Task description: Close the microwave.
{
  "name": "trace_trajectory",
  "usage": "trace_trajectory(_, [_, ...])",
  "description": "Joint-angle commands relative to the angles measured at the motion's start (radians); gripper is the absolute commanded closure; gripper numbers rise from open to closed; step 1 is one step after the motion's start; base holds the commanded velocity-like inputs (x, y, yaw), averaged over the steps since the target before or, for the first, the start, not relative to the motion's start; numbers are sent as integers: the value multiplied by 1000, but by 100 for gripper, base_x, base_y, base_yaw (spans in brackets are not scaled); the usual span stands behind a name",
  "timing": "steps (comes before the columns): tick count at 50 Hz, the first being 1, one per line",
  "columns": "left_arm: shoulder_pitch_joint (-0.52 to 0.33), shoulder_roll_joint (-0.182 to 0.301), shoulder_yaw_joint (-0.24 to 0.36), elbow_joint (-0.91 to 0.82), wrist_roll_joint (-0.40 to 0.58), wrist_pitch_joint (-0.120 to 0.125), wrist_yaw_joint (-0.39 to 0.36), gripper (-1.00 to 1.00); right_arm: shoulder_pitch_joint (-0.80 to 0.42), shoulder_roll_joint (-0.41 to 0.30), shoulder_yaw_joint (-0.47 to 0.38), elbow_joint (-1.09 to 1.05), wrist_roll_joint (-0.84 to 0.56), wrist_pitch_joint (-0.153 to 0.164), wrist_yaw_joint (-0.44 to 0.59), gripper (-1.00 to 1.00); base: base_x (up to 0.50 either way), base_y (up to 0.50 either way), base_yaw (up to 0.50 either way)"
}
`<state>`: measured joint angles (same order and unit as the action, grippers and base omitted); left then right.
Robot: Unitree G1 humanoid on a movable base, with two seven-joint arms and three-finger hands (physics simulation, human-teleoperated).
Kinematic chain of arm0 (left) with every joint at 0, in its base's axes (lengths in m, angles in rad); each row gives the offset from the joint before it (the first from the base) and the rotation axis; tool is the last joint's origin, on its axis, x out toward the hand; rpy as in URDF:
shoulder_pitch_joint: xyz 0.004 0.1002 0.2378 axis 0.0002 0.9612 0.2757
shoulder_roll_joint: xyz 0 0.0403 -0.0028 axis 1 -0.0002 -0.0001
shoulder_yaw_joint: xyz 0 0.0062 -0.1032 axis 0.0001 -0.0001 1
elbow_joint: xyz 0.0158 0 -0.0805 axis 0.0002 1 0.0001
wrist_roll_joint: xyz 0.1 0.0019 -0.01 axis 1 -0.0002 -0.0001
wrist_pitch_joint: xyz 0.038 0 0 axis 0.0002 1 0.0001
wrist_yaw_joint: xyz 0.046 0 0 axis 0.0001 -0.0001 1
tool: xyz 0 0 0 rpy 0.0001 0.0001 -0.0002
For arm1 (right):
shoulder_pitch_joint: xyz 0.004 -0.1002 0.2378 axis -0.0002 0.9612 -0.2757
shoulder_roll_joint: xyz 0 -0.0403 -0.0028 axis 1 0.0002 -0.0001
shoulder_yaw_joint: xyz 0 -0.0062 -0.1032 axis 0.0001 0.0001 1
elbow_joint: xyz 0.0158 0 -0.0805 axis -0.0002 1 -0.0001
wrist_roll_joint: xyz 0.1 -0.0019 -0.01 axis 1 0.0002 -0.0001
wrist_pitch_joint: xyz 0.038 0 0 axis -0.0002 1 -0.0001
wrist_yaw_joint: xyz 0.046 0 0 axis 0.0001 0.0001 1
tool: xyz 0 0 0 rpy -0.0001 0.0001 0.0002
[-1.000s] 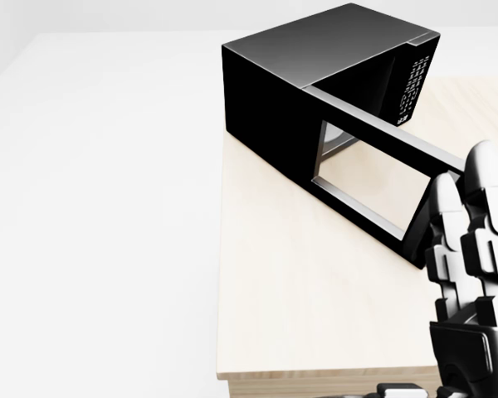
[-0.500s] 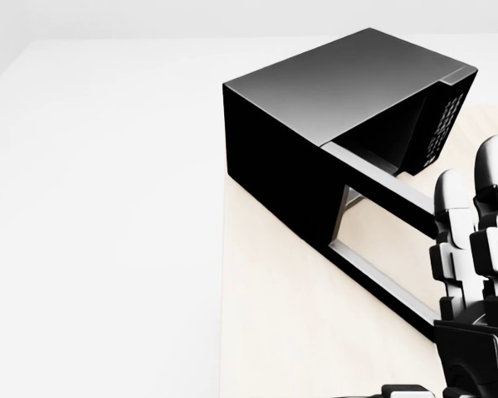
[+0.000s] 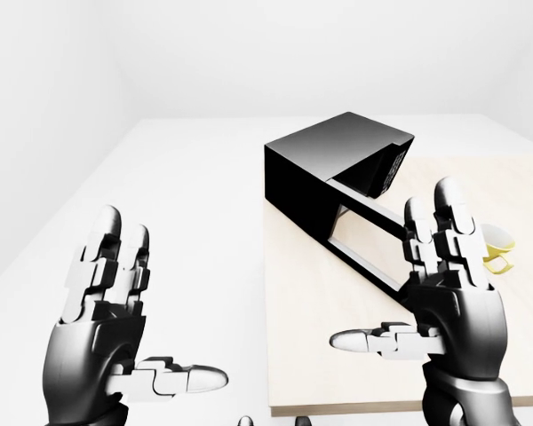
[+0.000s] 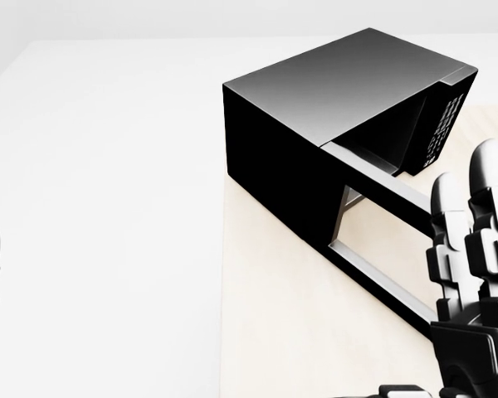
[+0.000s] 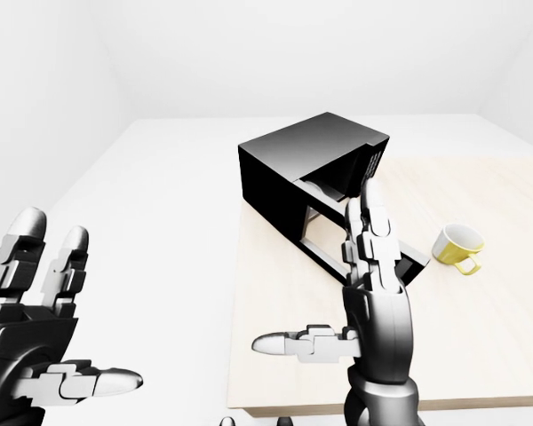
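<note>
Nearest: left three-finger metallic hand point(image 3: 107, 328) raised at lower left of the left-eye view, fingers straight and spread, thumb out sideways, holding nothing; it hangs over white floor, well left of the table.

Right three-finger metallic hand point(image 3: 449, 293) upright at lower right, likewise fully open and empty, palm side toward the door. In the head view its fingertips point(image 4: 490, 178) overlap the door's free end; contact cannot be confirmed.

Pale wooden tabletop point(image 3: 320, 337): near edge runs just under the right hand. On it, at the far left corner, sits the black box-shaped microwave oven point(image 4: 332, 91), turned at an angle. Its black window-framed door point(image 4: 373, 240) stands swung out toward the robot, well open; button panel visible at the far right of the cabinet.

Yellow ceramic mug point(image 5: 456, 247) standing upright, on the table right of the door.

Step in hand, judged: approach done, push not yet started. Next move needs the right palm set against the door's outer end, then a sweep away and leftward until it latches, keeping clear of the mug.

Room: plain white floor and walls, nothing else seen.
</note>
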<state>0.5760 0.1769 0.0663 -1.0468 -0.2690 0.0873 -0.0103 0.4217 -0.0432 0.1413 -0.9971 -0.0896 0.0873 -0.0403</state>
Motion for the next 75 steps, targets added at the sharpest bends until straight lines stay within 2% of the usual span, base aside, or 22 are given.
trace_trajectory(1, [8,1,-2,0,0,0,-2,-100,-4,0,2,24,-4,0,-6,-100,0,0,0])
trace_trajectory(19, [18,-1,-6,0,4,-1,-9,-100,-141,23,-14,387,-30,0,-31,-100,0,0,0])
trace_trajectory(20, [15,-2,-6,0,5,0,-10,-100,-154,25,-17,422,-35,-14,-36,-100,0,0,0])
trace_trajectory(22, [15,-3,-5,0,5,0,-11,-100,-164,29,-19,448,-32,-14,-33,-100,0,0,0])
trace_trajectory(23, [16,-2,-5,0,5,0,-11,-100,-181,31,-21,499,-40,-35,-40,-100,0,0,0])
trace_trajectory(28, [14,-1,-5,0,4,0,-10,-100,-205,38,-22,574,-39,-58,-40,-100,0,0,0])
trace_trajectory(35, [12,-4,-4,0,5,0,-11,-100,-257,48,-31,732,-50,-120,-53,-100,0,0,0])
trace_trajectory(37, [13,-5,-5,0,6,0,-13,-100,-263,50,-33,748,-49,-122,-51,-100,0,0,0])
trace_trajectory(38, [13,-6,-5,0,7,0,-13,-100,-274,51,-37,778,-50,-135,-55,-100,0,0,0])
trace_trajectory(44, [10,-11,-4,0,9,0,-17,-100,-316,56,-56,879,-45,-167,-58,-100,0,0,0])
trace_trajectory(50, [2,-27,0,0,17,0,-30,-100,-343,59,-71,935,-38,-175,-59,-100,0,0,0])
trace_trajectory(75, [2,-38,-5,0,30,0,-40,-100,-423,59,-101,1089,-41,-175,-78,-100,0,0,0])
